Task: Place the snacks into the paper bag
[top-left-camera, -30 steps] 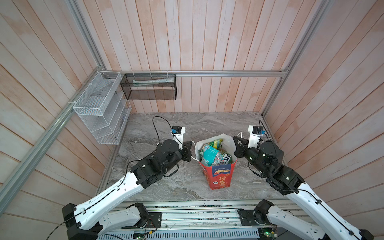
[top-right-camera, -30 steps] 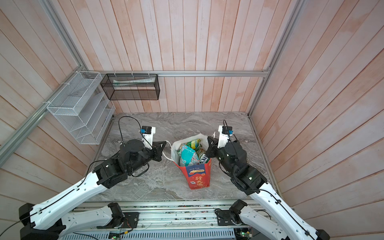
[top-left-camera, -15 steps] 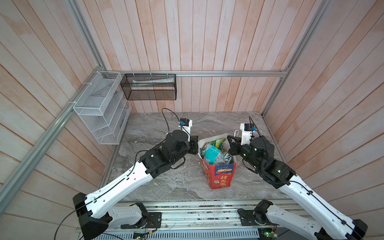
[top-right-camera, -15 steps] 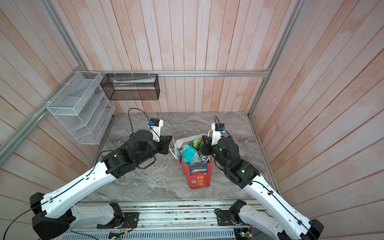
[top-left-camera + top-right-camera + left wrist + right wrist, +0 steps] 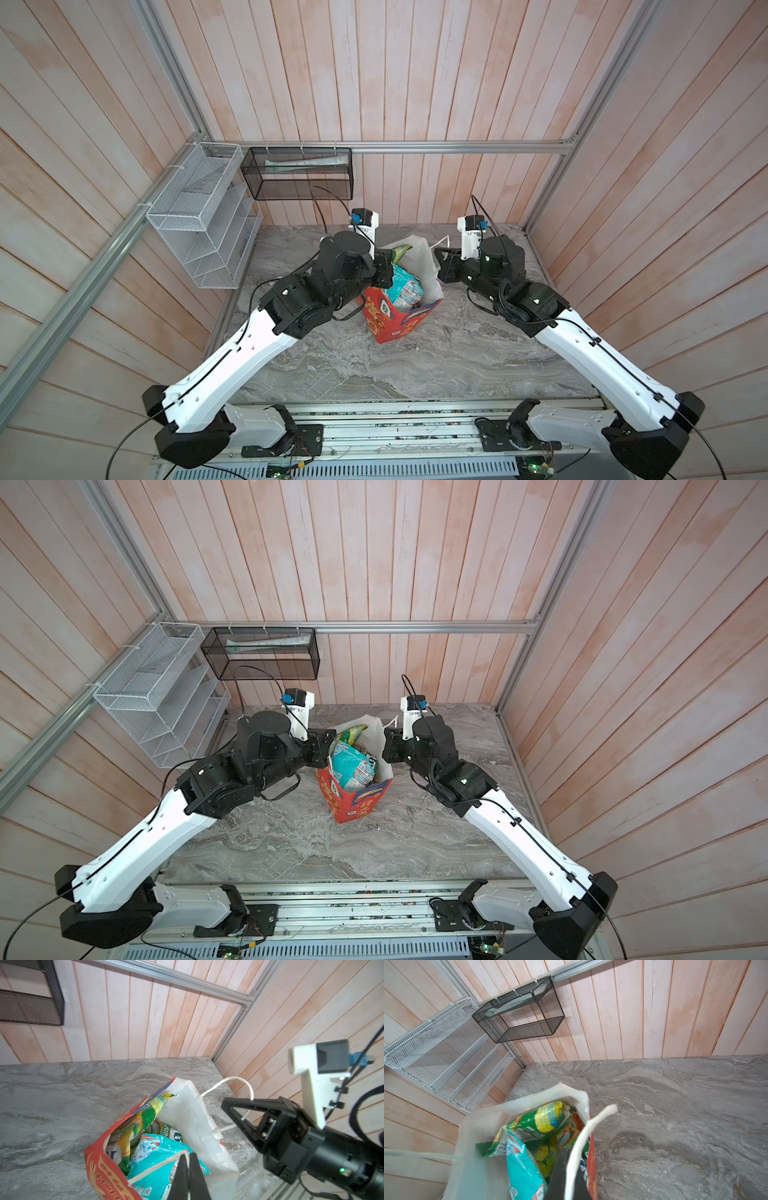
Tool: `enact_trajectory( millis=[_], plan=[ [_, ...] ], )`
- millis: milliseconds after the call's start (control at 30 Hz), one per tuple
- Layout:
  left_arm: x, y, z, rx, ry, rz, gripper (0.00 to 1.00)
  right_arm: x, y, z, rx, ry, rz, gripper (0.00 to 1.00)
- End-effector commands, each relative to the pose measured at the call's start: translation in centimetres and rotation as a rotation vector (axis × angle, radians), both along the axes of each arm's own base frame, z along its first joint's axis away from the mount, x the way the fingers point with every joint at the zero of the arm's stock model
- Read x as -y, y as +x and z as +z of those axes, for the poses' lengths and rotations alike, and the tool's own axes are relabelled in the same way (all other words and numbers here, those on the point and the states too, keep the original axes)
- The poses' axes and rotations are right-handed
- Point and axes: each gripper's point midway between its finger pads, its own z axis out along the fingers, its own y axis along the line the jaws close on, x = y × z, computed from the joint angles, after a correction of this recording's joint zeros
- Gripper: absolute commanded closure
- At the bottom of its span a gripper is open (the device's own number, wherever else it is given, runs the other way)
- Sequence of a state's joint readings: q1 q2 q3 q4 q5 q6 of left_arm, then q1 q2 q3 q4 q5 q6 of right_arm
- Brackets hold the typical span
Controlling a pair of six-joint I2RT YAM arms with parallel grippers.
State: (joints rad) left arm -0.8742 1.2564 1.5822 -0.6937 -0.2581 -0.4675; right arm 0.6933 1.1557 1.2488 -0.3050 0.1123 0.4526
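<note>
paper bag (image 5: 97,1169) handles (image 5: 228,1078) pinched between left fingers (image 5: 180,1176) and right fingers (image 5: 239,1103).

My table (image 5: 415,365): flat grey top with marbled veins.
On it: one red bag (image 5: 390,326), tilted, near the middle.

The paper bag (image 5: 97,1167) hides most of the snacks (image 5: 153,1159).
</note>
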Motion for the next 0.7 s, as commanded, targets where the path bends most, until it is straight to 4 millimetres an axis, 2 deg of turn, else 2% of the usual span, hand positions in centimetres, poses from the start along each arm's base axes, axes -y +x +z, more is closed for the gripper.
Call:
enact_trajectory(
  millis=[0,100,167,267,467,567,667],
  plan=[
    [-1.6,1.0,-0.3,0.067,-0.035,0.064,1.0,0.8,-1.3,2.5,0.101,0.095,-0.001,1.0],
    [-4.0,2.9,-3.8,0.015,-0.019,0.124,1.0,0.0,-0.8,-0.5,0.064,0.063,0.025,1.0],
    [-5.3,4.3,-4.3,-0.025,-0.047,0.135,1.0,-1.1,-0.2,-1.0,0.04,0.04,0.05,1.0],
    [-6.1,5.6,-2.8,-0.051,-0.105,0.129,1.0,-1.9,0.1,0.7,0.045,0.06,0.074,1.0],
    [-4.5,5.4,2.3,-0.032,-0.173,0.047,1.0,-1.8,-0.3,4.6,0.067,0.098,0.083,1.0],
    [-4.0,4.8,3.0,-0.024,-0.202,0.012,1.0,-1.3,-0.9,4.6,0.071,0.1,0.078,1.0],
    [-4.3,4.8,1.4,-0.023,-0.192,0.022,1.0,-1.0,-1.3,2.7,0.058,0.087,0.081,1.0]
  ],
)
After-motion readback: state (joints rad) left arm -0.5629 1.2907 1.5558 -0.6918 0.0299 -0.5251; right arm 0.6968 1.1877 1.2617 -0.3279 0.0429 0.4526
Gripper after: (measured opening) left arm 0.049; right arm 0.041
